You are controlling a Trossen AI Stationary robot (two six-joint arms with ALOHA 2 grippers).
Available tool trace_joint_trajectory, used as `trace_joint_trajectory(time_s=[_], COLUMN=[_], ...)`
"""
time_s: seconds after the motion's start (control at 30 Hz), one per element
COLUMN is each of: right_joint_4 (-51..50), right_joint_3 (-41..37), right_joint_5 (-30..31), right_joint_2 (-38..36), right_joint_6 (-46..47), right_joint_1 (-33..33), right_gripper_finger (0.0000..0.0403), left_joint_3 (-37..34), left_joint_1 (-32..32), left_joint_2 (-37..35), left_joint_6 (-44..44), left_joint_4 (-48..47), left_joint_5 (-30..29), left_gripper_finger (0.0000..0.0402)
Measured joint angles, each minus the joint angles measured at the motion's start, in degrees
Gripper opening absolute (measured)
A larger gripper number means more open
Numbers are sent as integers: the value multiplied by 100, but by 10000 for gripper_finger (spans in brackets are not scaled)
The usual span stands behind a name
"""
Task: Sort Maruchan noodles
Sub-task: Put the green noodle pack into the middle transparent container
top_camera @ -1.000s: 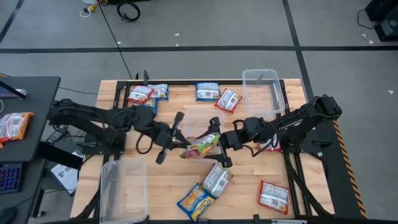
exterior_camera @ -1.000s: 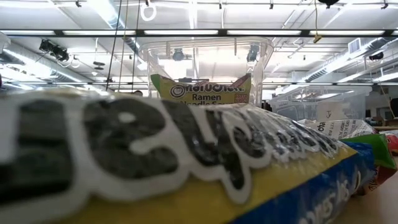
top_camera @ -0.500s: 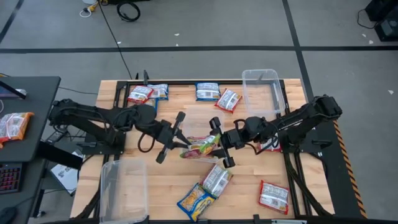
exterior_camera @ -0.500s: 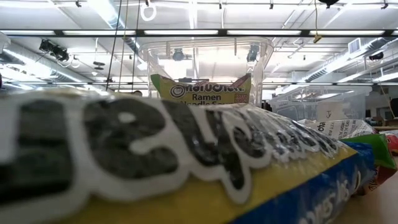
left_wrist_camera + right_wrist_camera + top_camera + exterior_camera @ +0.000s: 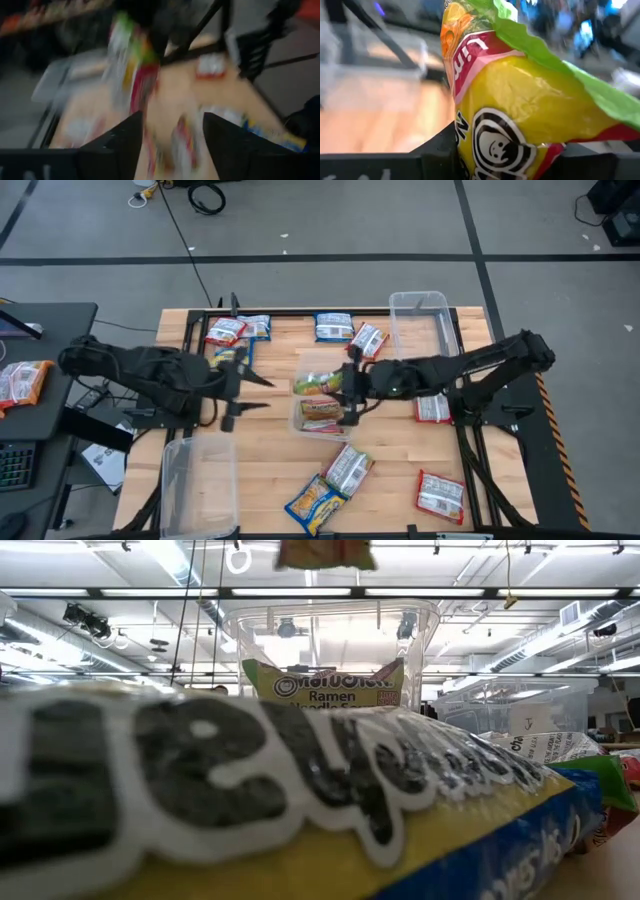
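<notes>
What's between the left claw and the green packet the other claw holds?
In the high view, only a strip of bare table and the clear tub's side wall lie between the open left gripper and the green packet in the right gripper.

A wooden desk (image 5: 270, 470) carries three clear plastic tubs: one (image 5: 418, 320) at the far right, one (image 5: 198, 480) at the near left corner, one (image 5: 300, 385) mid-desk. A black cable (image 5: 207, 197) coils on the grey floor (image 5: 330, 220).
</notes>
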Motion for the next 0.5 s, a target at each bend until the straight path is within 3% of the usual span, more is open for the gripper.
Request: trace_joint_trajectory(time_s=[0.17, 0.23, 0.37, 0.5], right_joint_4=[-2518, -3155, -4164, -4550], right_joint_3=[1271, 1636, 2182, 2510], right_joint_5=[255, 221, -124, -261], right_joint_2=[765, 1106, 1878, 2403], right_joint_6=[749, 913, 1120, 1058], right_joint_1=[-350, -483, -646, -735], right_gripper_finger=[155, 155, 155, 155], left_joint_3=[-23, -228, -872, -1514], left_joint_1=[-26, -22, 75, 250], left_joint_2=[-233, -236, -224, -222], left_joint_6=[-1184, -1411, -1598, -1969], left_joint_4=[-1455, -1556, -1497, -1461], left_joint_5=[-801, -1004, -1070, -1088], left_gripper_finger=[230, 229, 224, 223])
